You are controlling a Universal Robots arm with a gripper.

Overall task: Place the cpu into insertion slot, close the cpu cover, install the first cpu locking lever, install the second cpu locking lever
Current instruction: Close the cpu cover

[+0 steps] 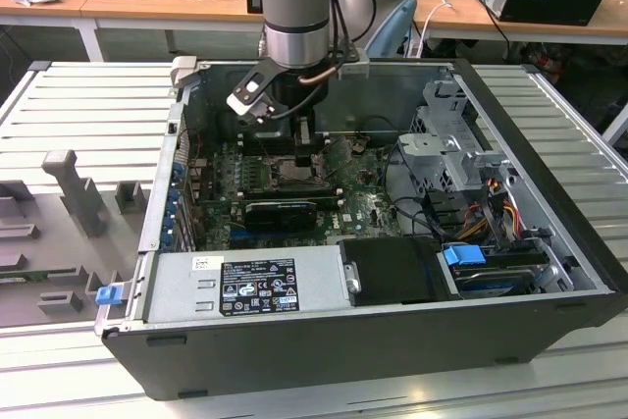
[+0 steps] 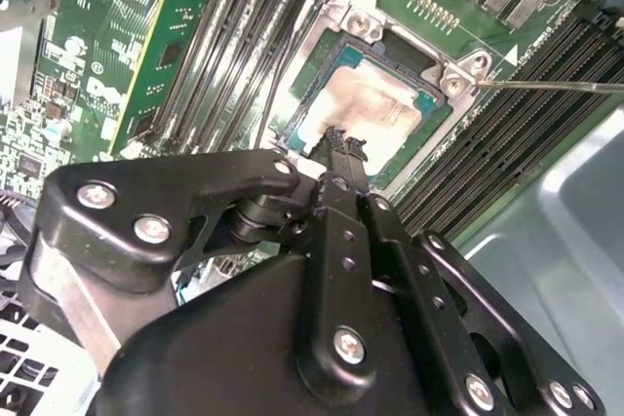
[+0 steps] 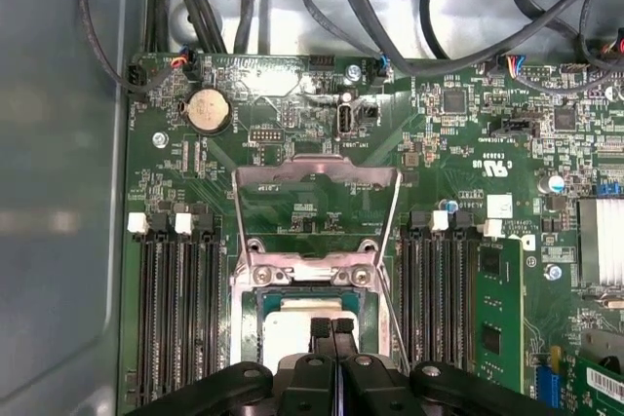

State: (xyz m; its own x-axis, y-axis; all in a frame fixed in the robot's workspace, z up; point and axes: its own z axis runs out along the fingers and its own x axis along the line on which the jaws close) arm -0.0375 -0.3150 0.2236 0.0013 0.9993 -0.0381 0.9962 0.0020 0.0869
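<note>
The black claw [image 2: 339, 140], pressed together, sits at the edge of the pale tan-silver square cpu [image 2: 375, 104], apparently seated in the silver-rimmed dark insertion slot [image 2: 356, 21], so light, even pressure suits best.

In the first wrist view the cpu cover [image 3: 317, 174] stands swung open, its silver frame raised off the insertion slot [image 3: 255, 289], with green circuit board [image 3: 292, 94] visible through its window. The pale cpu [image 3: 286, 330] lies inside the slot. The gripper [image 3: 331, 326] has its black fingertips pressed together directly over the cpu. Long black memory slots [image 3: 175, 319] flank the socket on both sides. A round coin battery [image 3: 208, 110] sits beyond the cover, near dark cables [image 3: 390, 7].
</note>
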